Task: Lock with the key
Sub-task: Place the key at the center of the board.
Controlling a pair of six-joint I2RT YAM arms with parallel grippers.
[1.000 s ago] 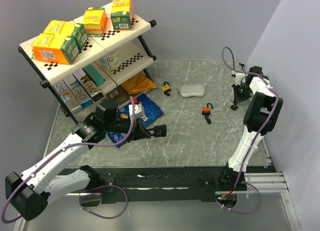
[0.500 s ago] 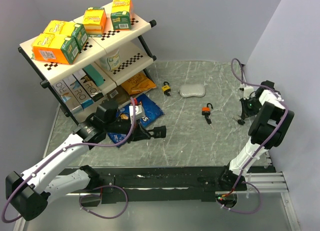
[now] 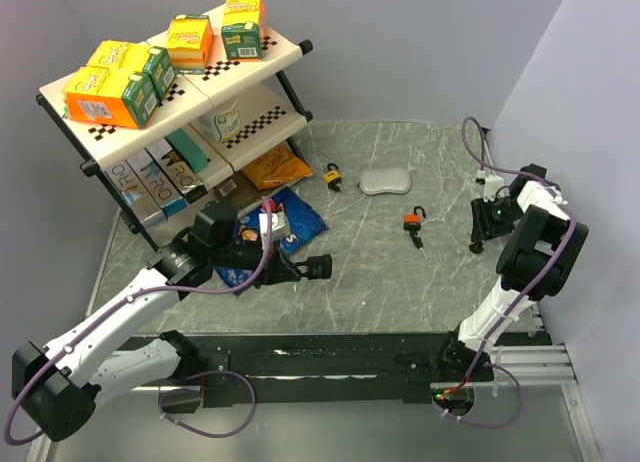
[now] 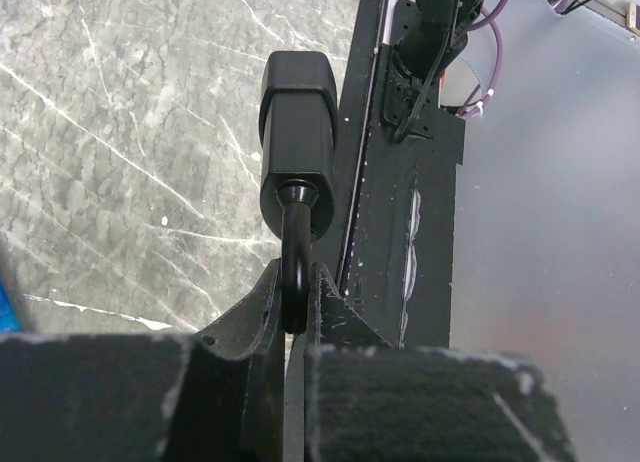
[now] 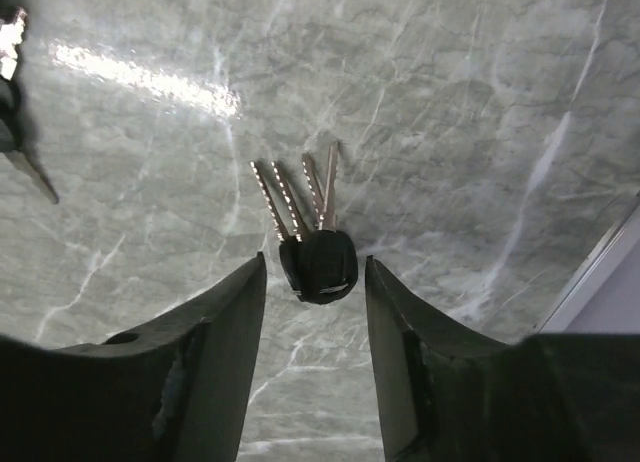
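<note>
Fingers of right gripper apart, straddling key without touching it. Lies flat on table, frame centre in wrist view, black head toward gripper, blades fanned away. Not held. In top view, far right at mid-height, well apart from black padlock.

Left gripper clamped on shackle of black padlock, body sticking out past fingertips. Lower centre-left in top view.

Risks from here:
- Skating on smooth marble instead of lifting, from a shallow or off-centre pinch on the head.
- Wrong blade forward, or blades flopping on the ring once lifted, from gripping the bunch rather than one blade's head.
- Swivel of black padlock under insertion push, from a hold on the shackle only.
- Keyhole face not visible in any view, so cannot tell alignment.
- Long carry across table, with a possible drop on a weak pinch.
</note>
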